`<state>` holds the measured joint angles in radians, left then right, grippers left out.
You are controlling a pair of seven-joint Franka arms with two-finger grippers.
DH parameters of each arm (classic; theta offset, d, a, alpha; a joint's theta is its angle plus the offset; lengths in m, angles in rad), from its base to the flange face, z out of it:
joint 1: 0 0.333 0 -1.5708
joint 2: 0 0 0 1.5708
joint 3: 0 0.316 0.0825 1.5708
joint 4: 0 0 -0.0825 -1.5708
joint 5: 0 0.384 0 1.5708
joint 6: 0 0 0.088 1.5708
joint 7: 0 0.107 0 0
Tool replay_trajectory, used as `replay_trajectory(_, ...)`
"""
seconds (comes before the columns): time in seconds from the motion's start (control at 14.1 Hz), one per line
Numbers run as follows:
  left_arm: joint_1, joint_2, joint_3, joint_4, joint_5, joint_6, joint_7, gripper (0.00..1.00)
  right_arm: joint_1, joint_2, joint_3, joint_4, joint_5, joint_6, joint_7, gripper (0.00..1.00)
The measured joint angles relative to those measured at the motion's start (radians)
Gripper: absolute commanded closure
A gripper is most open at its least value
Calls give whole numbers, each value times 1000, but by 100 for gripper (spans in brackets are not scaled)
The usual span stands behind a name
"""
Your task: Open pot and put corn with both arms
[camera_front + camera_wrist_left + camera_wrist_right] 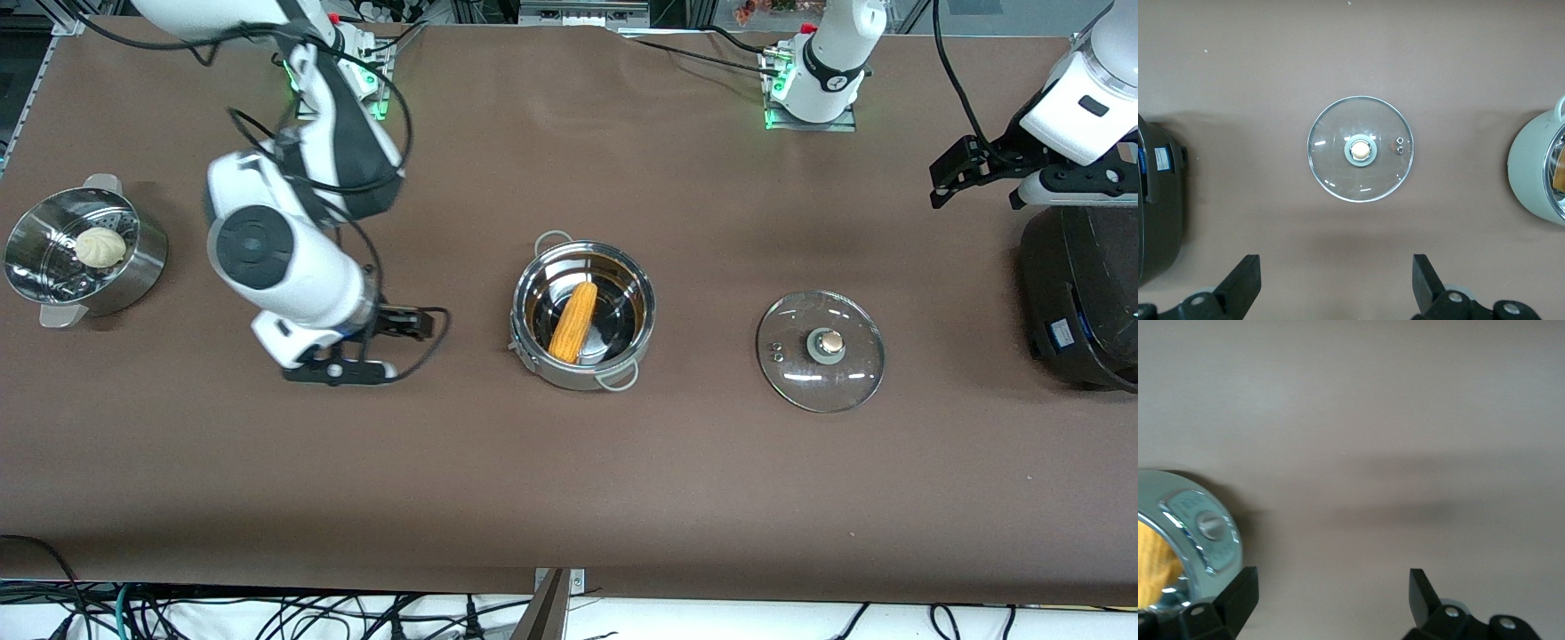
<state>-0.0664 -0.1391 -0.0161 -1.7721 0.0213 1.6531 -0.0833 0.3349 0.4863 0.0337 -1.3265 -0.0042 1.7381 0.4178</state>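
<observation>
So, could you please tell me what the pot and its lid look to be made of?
The pot looks like polished stainless steel: its walls mirror the corn lying inside. The lid, lying on the table beside it toward the left arm's end, seems to be clear glass with a metal rim, since the brown table shows through; its knob looks silvery, perhaps metal.

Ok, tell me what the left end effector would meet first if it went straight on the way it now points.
Judging by its wrist view, the left end effector, fingers open, points down at the glass lid lying on the table. It would probably meet the lid or the bare table just beside it; depth is unclear.
</observation>
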Motion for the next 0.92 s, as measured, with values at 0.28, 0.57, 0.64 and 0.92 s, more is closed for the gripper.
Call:
replay_trajectory(0.28,0,0,2,1,0,-4,0,0,-3,-131,-89,-33,0,-109,-119,0)
replay_trajectory(0.57,0,0,3,1,0,-5,0,0,-4,-208,-171,-43,5,-194,-253,0)
replay_trajectory(0.64,0,0,3,1,0,-7,0,0,-5,-219,-192,-46,8,-207,-289,0)
replay_trajectory(0.92,1,0,4,1,0,-9,0,0,-21,-266,-232,-49,31,-260,-371,0)
